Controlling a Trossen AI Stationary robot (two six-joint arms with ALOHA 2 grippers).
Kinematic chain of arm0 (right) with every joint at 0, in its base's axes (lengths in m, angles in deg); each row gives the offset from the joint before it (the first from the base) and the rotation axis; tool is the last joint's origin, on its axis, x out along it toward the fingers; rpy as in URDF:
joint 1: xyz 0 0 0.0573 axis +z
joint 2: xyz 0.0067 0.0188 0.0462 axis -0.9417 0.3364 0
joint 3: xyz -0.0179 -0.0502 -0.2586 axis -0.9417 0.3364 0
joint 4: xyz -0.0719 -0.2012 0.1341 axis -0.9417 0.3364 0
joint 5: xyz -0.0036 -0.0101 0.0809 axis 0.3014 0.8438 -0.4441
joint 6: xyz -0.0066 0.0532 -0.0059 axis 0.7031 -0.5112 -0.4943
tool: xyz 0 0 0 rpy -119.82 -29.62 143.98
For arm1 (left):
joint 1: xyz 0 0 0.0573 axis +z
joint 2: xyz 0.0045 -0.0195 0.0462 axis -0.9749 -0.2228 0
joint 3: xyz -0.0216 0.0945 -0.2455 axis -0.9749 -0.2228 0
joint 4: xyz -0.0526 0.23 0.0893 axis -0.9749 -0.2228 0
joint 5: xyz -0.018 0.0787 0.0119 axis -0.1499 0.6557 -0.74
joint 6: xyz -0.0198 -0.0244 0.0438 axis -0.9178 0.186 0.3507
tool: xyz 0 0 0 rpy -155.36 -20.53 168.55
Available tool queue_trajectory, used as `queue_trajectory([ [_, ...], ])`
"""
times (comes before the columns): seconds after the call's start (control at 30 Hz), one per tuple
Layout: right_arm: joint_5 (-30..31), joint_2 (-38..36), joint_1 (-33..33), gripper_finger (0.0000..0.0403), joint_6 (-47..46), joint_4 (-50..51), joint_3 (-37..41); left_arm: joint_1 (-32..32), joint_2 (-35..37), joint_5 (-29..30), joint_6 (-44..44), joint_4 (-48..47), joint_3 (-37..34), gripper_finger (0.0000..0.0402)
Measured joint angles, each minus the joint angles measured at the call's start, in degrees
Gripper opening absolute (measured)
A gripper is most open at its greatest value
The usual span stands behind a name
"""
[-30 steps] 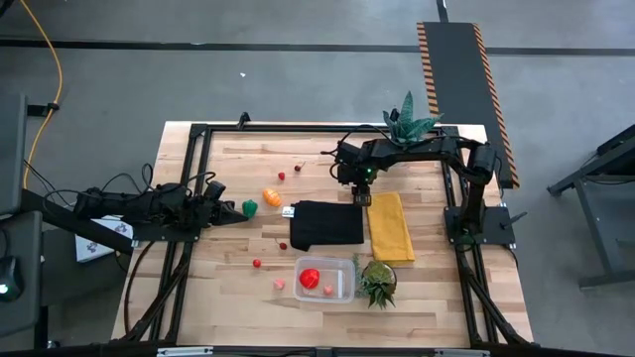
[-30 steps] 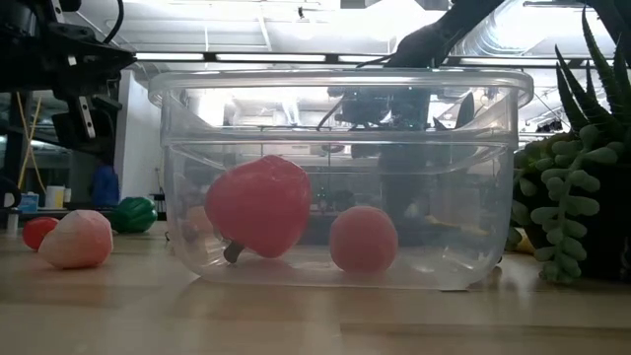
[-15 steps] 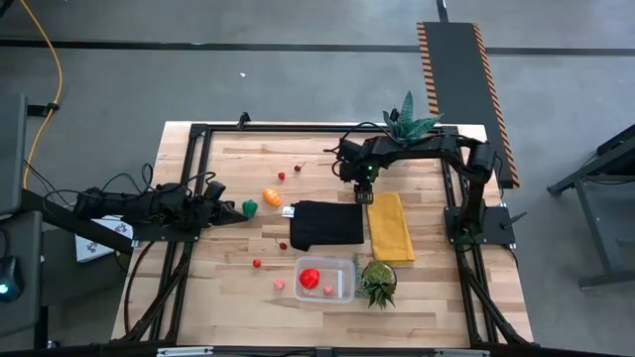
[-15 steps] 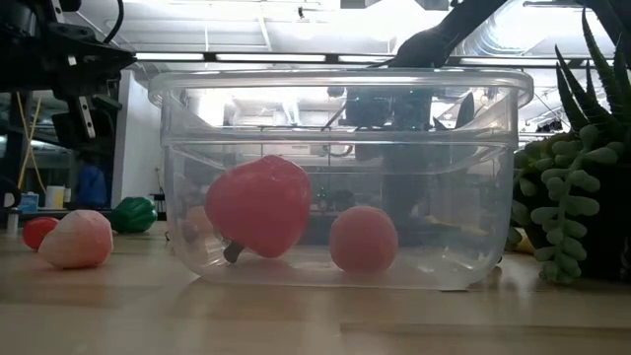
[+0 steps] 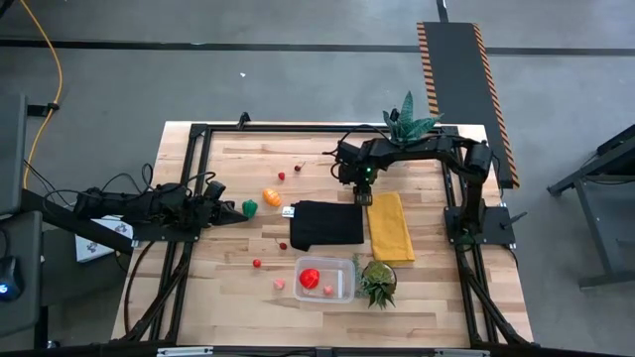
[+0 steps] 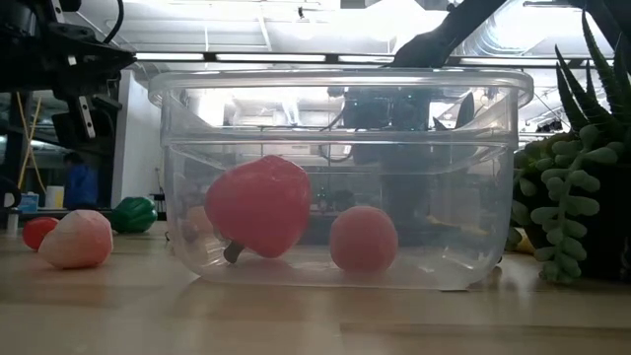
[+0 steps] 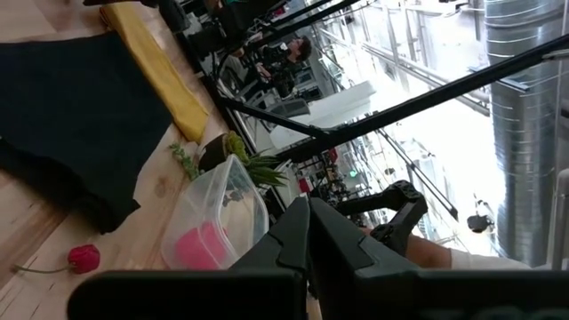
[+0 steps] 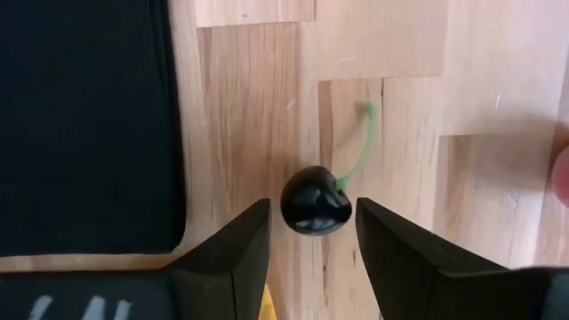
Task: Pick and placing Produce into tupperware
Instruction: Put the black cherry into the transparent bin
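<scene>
A dark cherry (image 8: 316, 210) with a green stem lies on the wood beside the black cloth (image 8: 84, 124). My right gripper (image 8: 311, 222) points down over it, open, one finger on each side. The clear tupperware (image 5: 342, 266) near the front edge holds a larger red produce piece (image 6: 258, 205) and a pink ball (image 6: 363, 239). An orange piece (image 5: 271, 196), a green piece (image 5: 250, 207) and small red berries (image 5: 282, 178) lie loose on the table. My left gripper (image 5: 236, 214) waits shut at the table's left, holding nothing. My right gripper comes at the dark cherry from above with a finger (image 8: 236, 253) on each side. A strip of wood shows between this finger and the cherry. The other finger's edge (image 8: 373, 231) is right at the cherry's side; whether it touches I cannot tell.
A yellow cloth (image 5: 390, 226) lies right of the black cloth (image 5: 326, 224). A spiky potted plant (image 5: 378, 283) stands right beside the tupperware, another plant (image 5: 407, 124) at the far edge. A pink piece (image 6: 75, 240) and a red berry (image 6: 37, 232) lie left of the tub.
</scene>
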Motion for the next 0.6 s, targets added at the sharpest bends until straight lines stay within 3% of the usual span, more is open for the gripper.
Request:
queue_trajectory([
  [0.6, -1.31, 0.04, 0.0, 0.0139, -1.27, -1.54, 0.0, -0.02, 0.0, 0.0, 0.07, 0.0, 0.01, 0.0001],
])
